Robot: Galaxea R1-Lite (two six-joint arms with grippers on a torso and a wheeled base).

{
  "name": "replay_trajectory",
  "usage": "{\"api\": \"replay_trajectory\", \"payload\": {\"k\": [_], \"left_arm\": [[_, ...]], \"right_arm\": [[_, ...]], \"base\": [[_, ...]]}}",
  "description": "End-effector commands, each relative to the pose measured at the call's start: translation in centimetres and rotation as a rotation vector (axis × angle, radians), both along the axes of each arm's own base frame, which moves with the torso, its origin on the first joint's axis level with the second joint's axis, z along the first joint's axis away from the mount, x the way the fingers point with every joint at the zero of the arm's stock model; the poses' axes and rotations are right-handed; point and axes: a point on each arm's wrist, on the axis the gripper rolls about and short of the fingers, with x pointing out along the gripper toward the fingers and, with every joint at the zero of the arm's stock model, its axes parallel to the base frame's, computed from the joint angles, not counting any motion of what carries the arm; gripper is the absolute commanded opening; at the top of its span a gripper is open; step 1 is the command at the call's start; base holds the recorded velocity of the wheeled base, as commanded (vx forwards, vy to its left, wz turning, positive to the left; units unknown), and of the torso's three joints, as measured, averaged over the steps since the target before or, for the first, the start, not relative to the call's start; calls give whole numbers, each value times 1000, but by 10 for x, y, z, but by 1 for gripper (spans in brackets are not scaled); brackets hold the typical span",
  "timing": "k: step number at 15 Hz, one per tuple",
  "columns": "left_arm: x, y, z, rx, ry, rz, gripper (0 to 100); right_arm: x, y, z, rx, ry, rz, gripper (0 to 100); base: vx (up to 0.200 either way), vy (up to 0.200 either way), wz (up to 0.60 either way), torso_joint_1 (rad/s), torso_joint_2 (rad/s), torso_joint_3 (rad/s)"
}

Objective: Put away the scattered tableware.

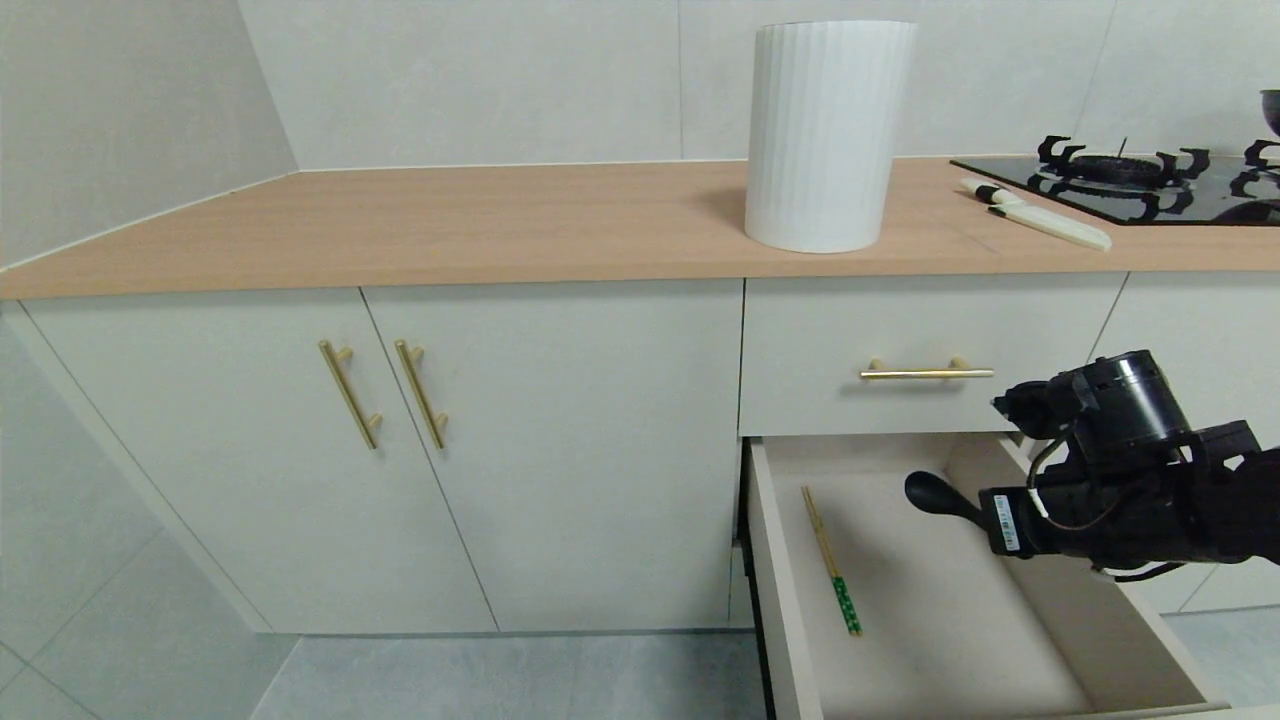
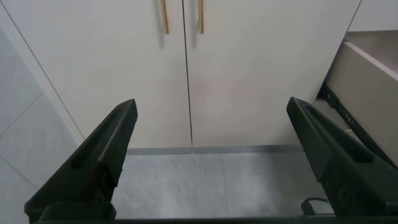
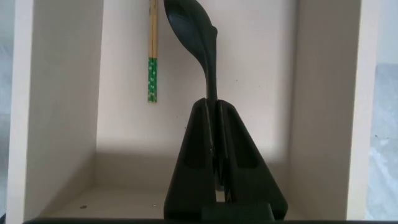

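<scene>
Right end effector [image 1: 985, 512] [image 3: 212, 106]: clenched on the handle of a black spoon [image 1: 930, 492] [image 3: 193, 31], bowl end pointing out ahead of the fingers. Hangs over the open drawer [image 1: 775, 560] [image 3: 62, 93], on its right-hand half, spoon clear of the drawer floor.

In the drawer: pair of wooden chopsticks [image 1: 830, 560] [image 3: 152, 56] with green patterned ends, lying flat along the left wall, green ends toward the drawer front. Well apart from the spoon.

Left end effector [image 2: 211, 107]: released, fingers spread wide, nothing between them. Low down, facing the double cabinet doors [image 2: 261, 62] [image 1: 560, 450] just above the floor; edge of the open drawer off to one side in the left wrist view.

On the table [image 1: 450, 220]: tall white ribbed cylinder [image 1: 825, 130] standing upright above the drawer column. Beside it to the right, a cream-coloured knife [image 1: 1045, 222] lying flat, just in front of the black gas hob [image 1: 1120, 180].

Upper drawer with brass handle [image 1: 925, 373]: closed, directly above the open one.
</scene>
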Motion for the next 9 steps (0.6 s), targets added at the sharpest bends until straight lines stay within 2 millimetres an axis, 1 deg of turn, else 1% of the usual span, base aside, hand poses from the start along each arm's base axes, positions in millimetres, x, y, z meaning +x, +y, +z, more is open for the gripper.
{"api": "replay_trajectory", "payload": {"k": [1, 3, 6, 7, 8, 9], "left_arm": [[0, 0, 0, 0, 0, 0, 100], [0, 0, 0, 0, 0, 0, 100], [0, 0, 0, 0, -2, -1, 100], [0, 0, 0, 0, -2, 0, 100], [0, 0, 0, 0, 0, 0, 100], [0, 0, 0, 0, 0, 0, 100]], "right_arm": [[4, 2, -6, -5, 17, 1, 0], [16, 5, -18, -1, 8, 0, 0], [35, 14, -43, 11, 6, -8, 0], [43, 17, -59, 26, 21, -36, 0], [48, 19, -68, 22, 21, -52, 0], [58, 21, -85, 0, 17, -78, 0]], "base": [[0, 0, 0, 0, 0, 0], [0, 0, 0, 0, 0, 0], [0, 0, 0, 0, 0, 0], [0, 0, 0, 0, 0, 0], [0, 0, 0, 0, 0, 0], [0, 0, 0, 0, 0, 0]]}}
